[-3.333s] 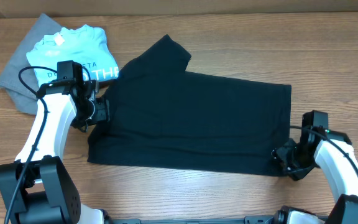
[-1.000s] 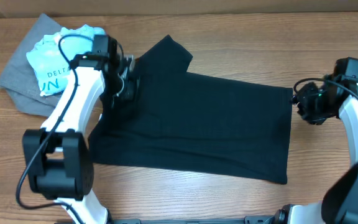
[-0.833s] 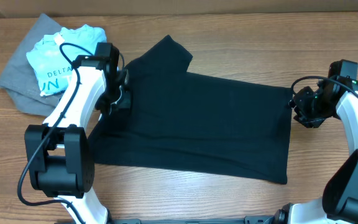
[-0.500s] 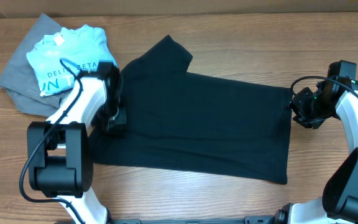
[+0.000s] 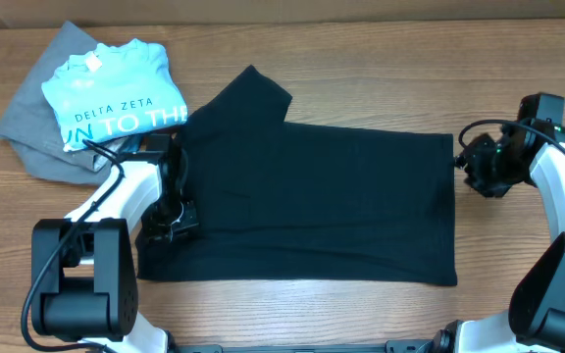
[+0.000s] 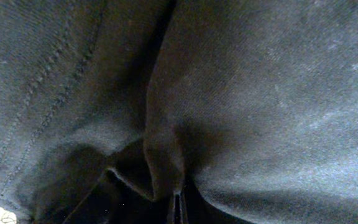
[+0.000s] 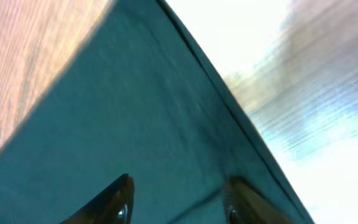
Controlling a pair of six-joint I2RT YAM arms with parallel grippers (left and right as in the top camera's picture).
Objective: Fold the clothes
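One black T-shirt [image 5: 312, 196] lies spread flat on the wooden surface [image 5: 361, 49] and fills the centre of the overhead view, with its long axis running left to right. One short sleeve [image 5: 253, 93] projects toward the far left. The right edge of the garment is straight and runs from far to near.

Left gripper [image 5: 170, 224]: positioned on the left edge of the black T-shirt, close to its near-left corner. The left wrist view is filled with black fabric. A raised fold of that fabric runs down into the slit between the two fingers, which are pressed together on it. The gripper is clamped on the black T-shirt. A stitched seam [image 6: 48, 81] crosses the left part of that view.

Right gripper [image 5: 471, 167]: positioned at the far-right corner of the black T-shirt. In the right wrist view the two fingers [image 7: 118, 202] stand apart at a medium width over the fabric, with the garment's edge running diagonally just beyond the right-hand one. No fabric is pinched, and bare wood shows on both sides of the cloth.

A light blue T-shirt [image 5: 116, 93] with white lettering lies folded at the far left of the surface, on top of a grey garment [image 5: 23, 137]. The black shirt's left shoulder area is just beside the light blue T-shirt; whether they touch cannot be determined.
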